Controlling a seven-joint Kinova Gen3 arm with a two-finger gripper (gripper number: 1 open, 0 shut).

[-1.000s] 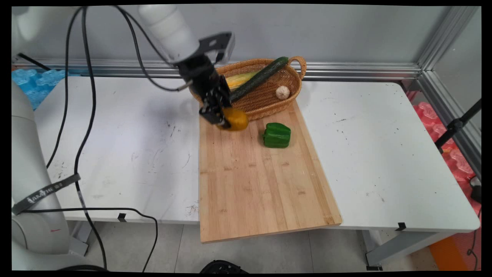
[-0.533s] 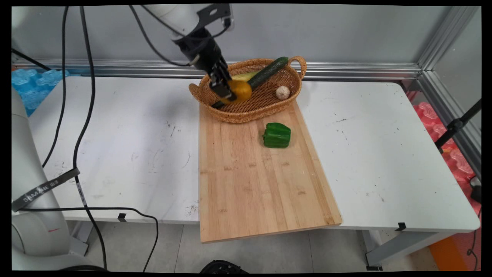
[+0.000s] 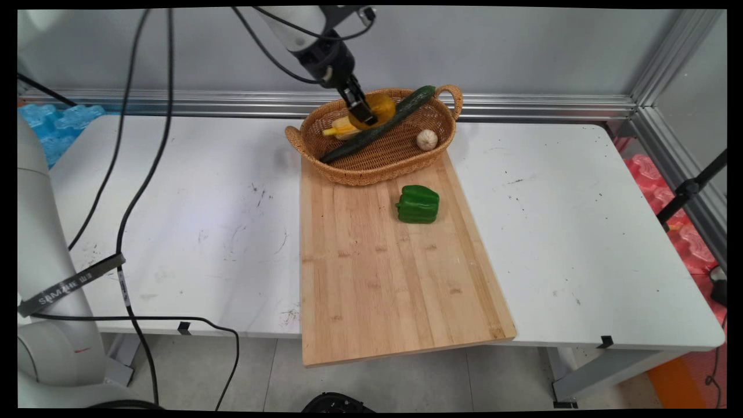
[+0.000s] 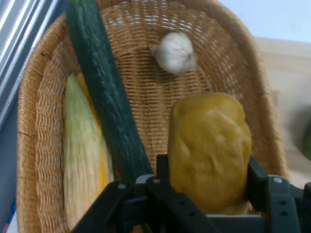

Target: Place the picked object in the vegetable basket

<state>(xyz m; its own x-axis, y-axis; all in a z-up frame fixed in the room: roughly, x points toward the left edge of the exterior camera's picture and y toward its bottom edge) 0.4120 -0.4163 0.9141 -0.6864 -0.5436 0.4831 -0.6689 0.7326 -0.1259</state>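
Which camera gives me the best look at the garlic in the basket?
The hand view: the garlic lies unobstructed on the basket floor, beyond the held yellow pepper. The main view shows it only small, near the right end.

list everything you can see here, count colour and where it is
yellow pepper: 1, yellow, held in the hand above the basket
basket: 1, tan wicker, table's far side, at the board's far end
cucumber: 1, dark green, lying across the basket
corn: 1, pale yellow, in the basket beside the cucumber
garlic: 1, white, in the basket
green pepper: 1, green, on the board
cutting board: 1, light wood, on the table
table: 1, white
hand: 1, black, shut on the yellow pepper
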